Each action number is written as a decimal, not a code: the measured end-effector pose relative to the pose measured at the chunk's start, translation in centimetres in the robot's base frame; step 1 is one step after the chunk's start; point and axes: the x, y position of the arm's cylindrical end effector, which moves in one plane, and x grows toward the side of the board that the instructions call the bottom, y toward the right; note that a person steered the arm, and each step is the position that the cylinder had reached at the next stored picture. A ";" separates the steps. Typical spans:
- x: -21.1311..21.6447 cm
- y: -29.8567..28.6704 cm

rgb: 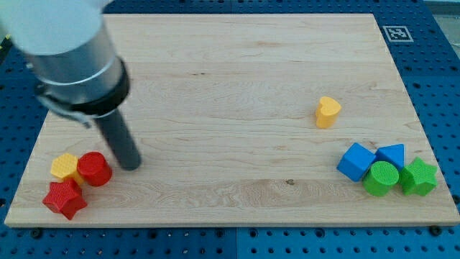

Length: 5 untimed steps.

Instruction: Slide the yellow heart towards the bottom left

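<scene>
A pale wooden worktop [215,72] is seen on a blue pegboard [438,65]. No claw is fitted, nothing is held: my tip [130,165] is set just right of the red cylinder [94,169]. The yellow heart [328,111] is found far to its right.

We see a wooden board [237,65] lying on a blue pegboard table [438,86]. On the board, toward the view's right, a yellow heart [327,112] stands alone. Lower, near the right bottom corner, four blocks sit close together: a blue cube [356,161], a blue block [392,154], a green cylinder [381,178] and a green star [419,177]. Near the left bottom corner are three blocks touching each other: a yellow block [65,166], a red cylinder [94,169] and a red star [64,199]. Our tip [131,165] rests on the board just beside the red cylinder, on its right. A small marker [396,33] is at the board's top right corner.
</scene>
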 end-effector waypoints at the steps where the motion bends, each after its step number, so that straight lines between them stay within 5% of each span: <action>1: -5.8 5.3; 3: -21.5 13.9; 4: -23.1 25.6; 5: -19.3 34.7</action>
